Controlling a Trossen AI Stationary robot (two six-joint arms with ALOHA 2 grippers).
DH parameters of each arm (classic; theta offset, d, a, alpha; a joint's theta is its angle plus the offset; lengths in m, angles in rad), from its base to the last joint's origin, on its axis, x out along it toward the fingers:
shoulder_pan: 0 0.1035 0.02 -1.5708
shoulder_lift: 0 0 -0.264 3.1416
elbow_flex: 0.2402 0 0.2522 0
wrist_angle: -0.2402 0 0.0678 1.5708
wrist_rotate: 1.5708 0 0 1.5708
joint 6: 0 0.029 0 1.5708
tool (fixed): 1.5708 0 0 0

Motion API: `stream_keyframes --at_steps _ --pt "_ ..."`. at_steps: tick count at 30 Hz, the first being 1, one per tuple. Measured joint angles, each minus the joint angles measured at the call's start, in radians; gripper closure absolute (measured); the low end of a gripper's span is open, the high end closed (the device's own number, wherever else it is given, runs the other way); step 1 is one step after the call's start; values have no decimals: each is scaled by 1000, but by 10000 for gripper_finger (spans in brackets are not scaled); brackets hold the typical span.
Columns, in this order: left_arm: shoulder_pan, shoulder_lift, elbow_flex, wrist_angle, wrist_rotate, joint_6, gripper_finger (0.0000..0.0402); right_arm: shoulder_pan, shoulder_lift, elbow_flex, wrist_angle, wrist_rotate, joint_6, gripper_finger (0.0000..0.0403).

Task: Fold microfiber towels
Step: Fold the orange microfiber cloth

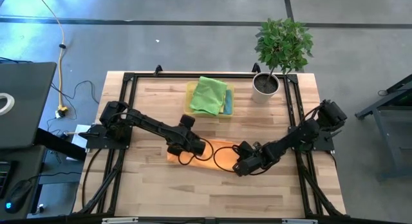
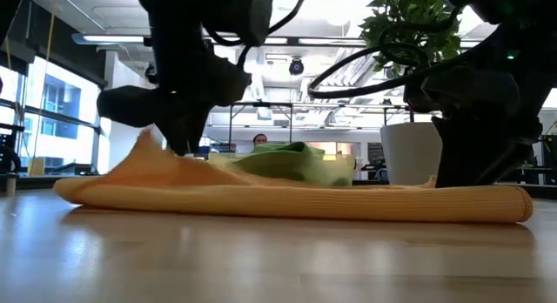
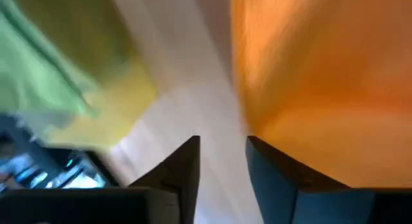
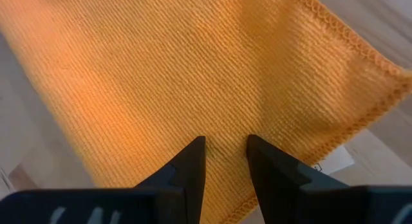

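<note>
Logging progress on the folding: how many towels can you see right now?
3: an orange towel on the table between both grippers, a green towel stacked in the yellow tray, a blue towel peeking from under it. Others may be hidden beneath.

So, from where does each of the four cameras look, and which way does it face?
High view: above the table, facing straight down; both arms, left gripper, right gripper, orange towel.
Low view: at table height, facing level into the room; both arms come from above.
Left wrist view: on the left arm, facing the table; its own jaws, apart.
Right wrist view: on the right arm, facing down at the towel; its own jaws, apart.
All four share the orange towel.
</note>
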Motion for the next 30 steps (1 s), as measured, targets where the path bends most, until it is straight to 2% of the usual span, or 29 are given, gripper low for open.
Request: stream_keyframes --at_steps 3,10,13,15,23,30 --pt "-6 0 0 -58 18 -56 271 2 1 0 0 0 3 295" --pt "-58 -19 10 -73 304 -122 270 2 2 -1 -1 -4 3 296" --pt "-90 -22 11 10 468 -125 275 2 2 -1 0 -4 4 296" --pt "-118 -24 11 68 527 -108 277 2 3 -1 0 -4 4 296" --pt "-157 -17 -45 231 526 -92 278 2 3 -2 1 -4 -4 296" --pt "-145 -17 -146 167 510 -157 284 2 4 -3 3 -5 -6 296"
